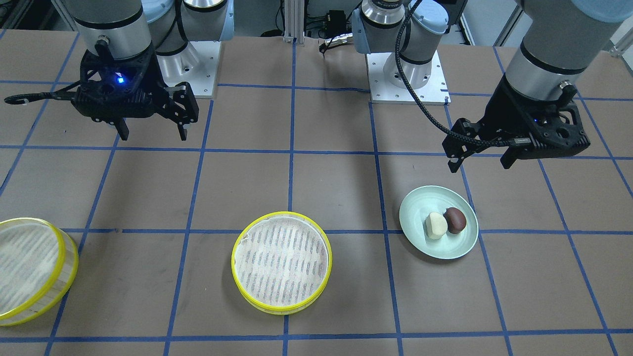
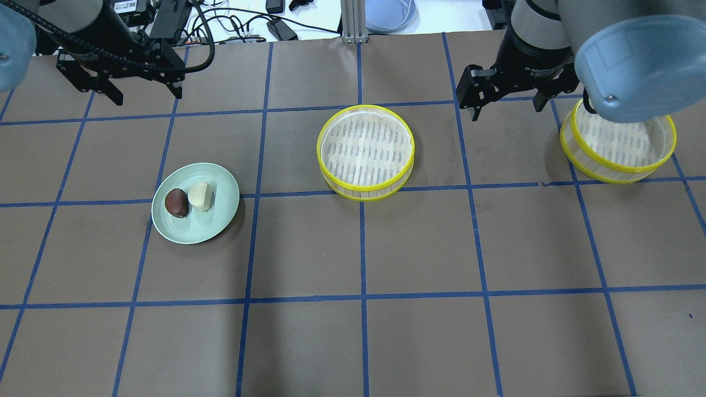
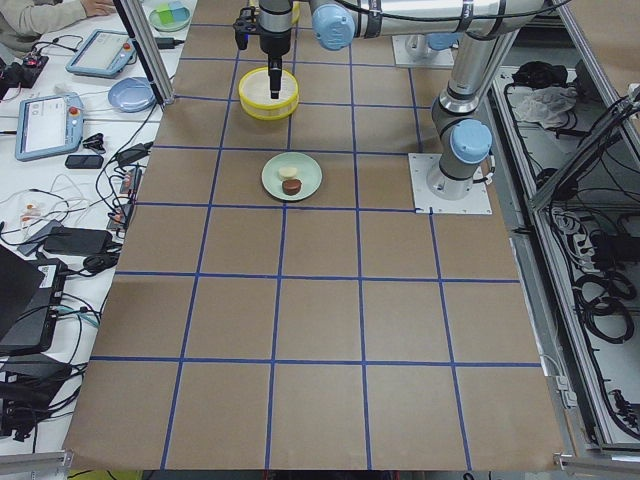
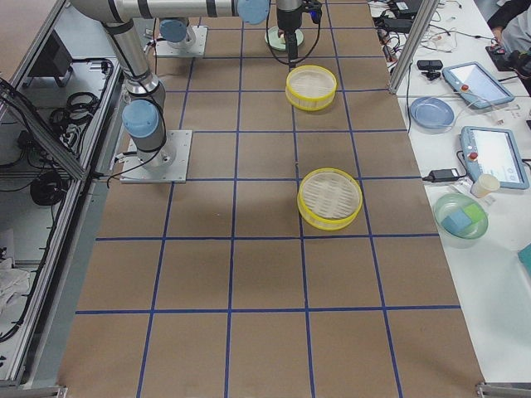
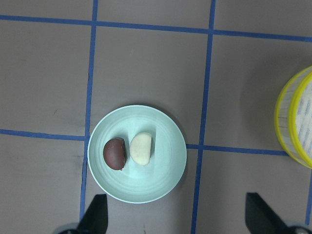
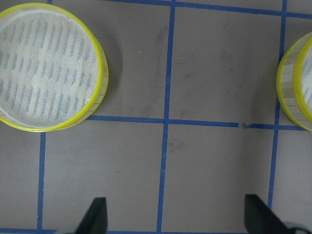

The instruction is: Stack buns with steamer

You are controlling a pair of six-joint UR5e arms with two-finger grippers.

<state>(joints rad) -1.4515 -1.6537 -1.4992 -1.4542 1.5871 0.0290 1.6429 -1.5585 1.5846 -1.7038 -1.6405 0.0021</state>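
The cream-white bun (image 1: pixel 435 225) and the dark reddish-brown bun (image 1: pixel 455 220) lie side by side, touching, on a pale green plate (image 1: pixel 455 247). They also show in the overhead view, cream (image 2: pixel 200 196) and brown (image 2: pixel 176 202), and in the left wrist view, cream (image 5: pixel 141 148) and brown (image 5: pixel 115 153). One yellow-rimmed steamer tier (image 2: pixel 365 151) stands mid-table and is empty. The other tier (image 2: pixel 618 143) stands at the robot's right. My left gripper (image 2: pixel 148 98) hangs open and empty above the table, beyond the plate. My right gripper (image 2: pixel 510 110) hangs open and empty between the two tiers.
The brown table cover (image 2: pixel 364 248) carries a blue tape grid. The two arm bases (image 1: pixel 408 74) stand at the robot's side of the table. Tablets, bowls and cables (image 3: pixel 60 120) lie on a side bench beyond the far edge.
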